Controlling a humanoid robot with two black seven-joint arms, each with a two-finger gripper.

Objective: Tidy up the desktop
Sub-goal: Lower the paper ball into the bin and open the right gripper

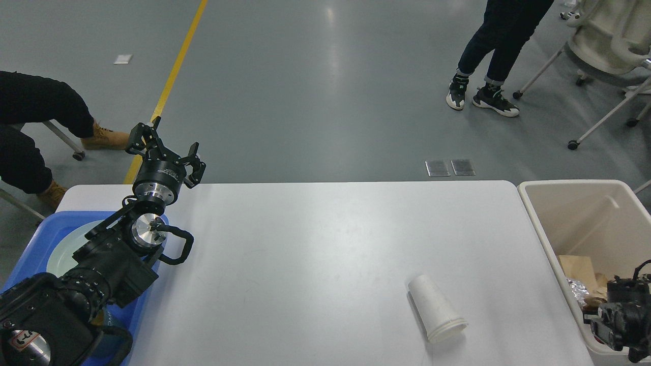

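Observation:
The white desktop (315,254) fills the middle of the head view. A white paper cup (436,308) lies on its side on it at the right front, its open rim toward me. My left gripper (167,150) is held up over the desktop's far left corner, open, with nothing between its fingers. A dark end of my right arm (621,319) shows at the lower right edge over the beige bin; its fingers cannot be told apart. It is well to the right of the cup and apart from it.
A blue tray (30,244) holding a pale plate (63,251) sits at the left under my left arm. The beige bin (539,223) with paper and foil scraps stands off the right edge. People and wheeled chairs stand on the floor beyond.

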